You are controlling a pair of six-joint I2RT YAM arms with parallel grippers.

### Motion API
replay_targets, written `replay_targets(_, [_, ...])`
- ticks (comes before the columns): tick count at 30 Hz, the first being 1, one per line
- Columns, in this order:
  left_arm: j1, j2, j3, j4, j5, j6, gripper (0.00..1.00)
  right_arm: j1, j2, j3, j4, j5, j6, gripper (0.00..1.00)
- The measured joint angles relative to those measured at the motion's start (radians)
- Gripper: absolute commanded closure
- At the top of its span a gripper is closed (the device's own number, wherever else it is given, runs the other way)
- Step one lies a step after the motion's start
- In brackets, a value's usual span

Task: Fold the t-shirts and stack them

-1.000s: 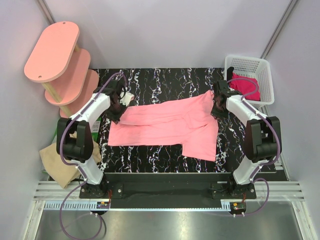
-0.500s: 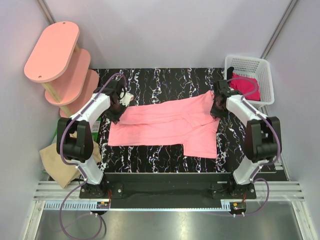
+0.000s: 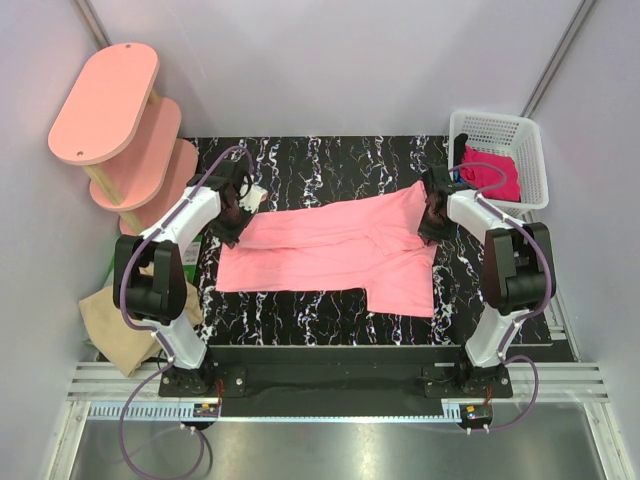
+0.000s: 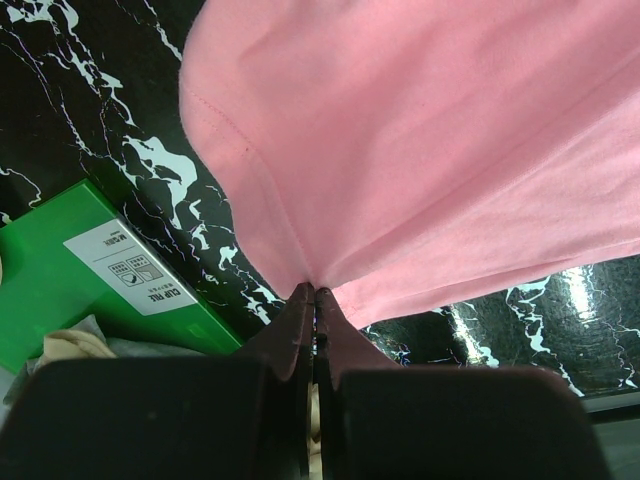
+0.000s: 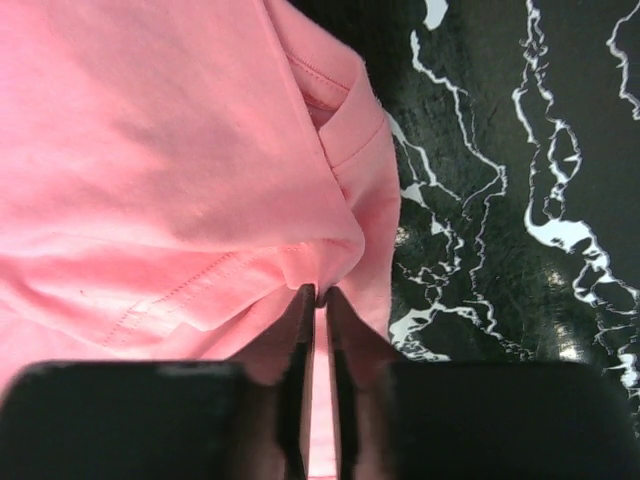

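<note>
Mid-fold on the salmon-pink t-shirt point(image 3: 330, 250), spread flat just left of the basket point(image 3: 493, 120), pinched shut at the end nearest the basket by the right gripper point(image 5: 320, 292) and at the far end by the left gripper point(image 4: 315, 290); next, probably lifting both ends evenly together; since a second ago, merely a slight right-arm shift away from the basket.

The green box point(image 4: 60, 290) bears a white label point(image 4: 135, 272), its larger print readable.
</note>
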Motion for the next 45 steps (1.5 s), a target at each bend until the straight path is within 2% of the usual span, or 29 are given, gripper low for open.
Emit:
replay_targets(2, [0.000,0.000,0.000,0.000,0.000,0.000,1.00,0.000,0.000,0.005,0.000,0.008,0.000,0.65])
replay_targets(6, [0.000,0.000,-0.005,0.001,0.000,0.000,1.00,0.000,0.000,0.007,0.000,0.024,-0.004,0.55])
replay_targets(11, [0.000,0.000,-0.017,0.004,0.000,0.001,1.00,0.000,0.000,0.007,-0.001,0.055,-0.005,0.56])
replay_targets(14, [0.000,0.000,-0.018,0.004,0.001,0.000,1.00,0.000,0.000,0.008,0.000,0.071,-0.004,0.63])
replay_targets(16, [0.000,0.000,-0.019,0.005,0.001,0.000,1.00,0.000,0.000,0.008,-0.001,0.076,-0.004,0.71])
replay_targets(25, [0.000,0.000,-0.026,0.008,0.001,0.001,1.00,0.000,0.011,0.045,-0.001,0.091,-0.003,0.83])
replay_targets(28, [0.000,0.000,-0.030,0.008,0.001,0.000,1.00,0.000,0.013,0.049,-0.001,0.091,-0.003,0.82])
replay_targets(29, [0.000,0.000,-0.030,0.008,0.001,0.000,1.00,0.000,0.013,0.050,-0.001,0.091,-0.003,0.73])
replay_targets(35, [0.000,0.000,-0.032,0.008,0.001,0.000,1.00,0.000,0.013,0.049,0.000,0.091,0.000,0.50])
replay_targets(38, [0.000,0.000,-0.035,0.008,0.001,0.001,1.00,0.000,0.013,0.037,0.000,0.093,0.000,0.52])
replay_targets(45, [0.000,0.000,-0.035,0.008,0.001,0.001,1.00,0.000,0.013,0.015,-0.001,0.093,0.000,0.63])
